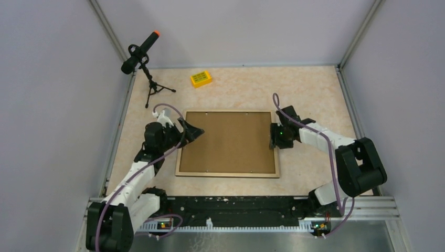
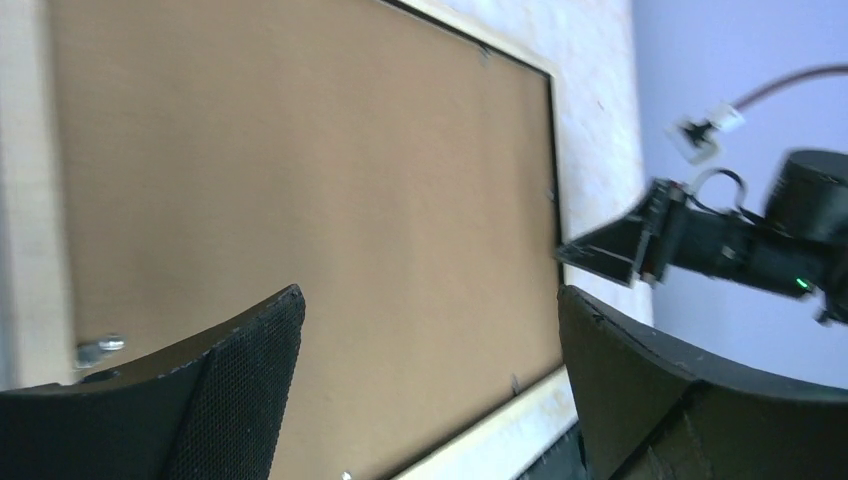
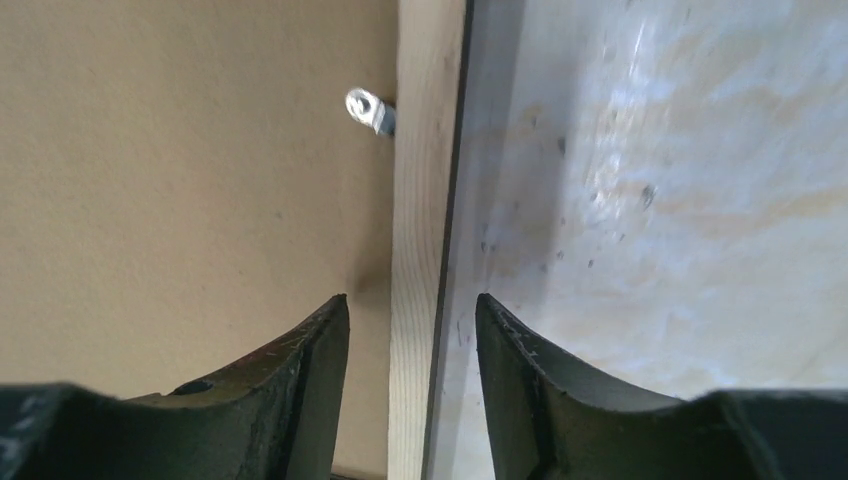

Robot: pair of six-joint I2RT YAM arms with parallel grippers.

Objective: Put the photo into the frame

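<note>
Straddling the frame (image 3: 425, 200) at centre right, jaws apart, the right gripper (image 3: 410, 305) is risking a lopsided lift spilling the backing sheet (image 3: 180, 150); the left gripper (image 2: 430, 295) is gaping too.

The frame (image 1: 225, 174) is lying flat and taking up the middle of the worktop (image 1: 309, 94), the left claw (image 1: 193, 131) and right claw (image 1: 273, 137), both spread, crowding its side edges. A telescope on a tripod and yellow box (image 1: 201, 79) are occupying the far left; bare worktop is showing far right.
</note>
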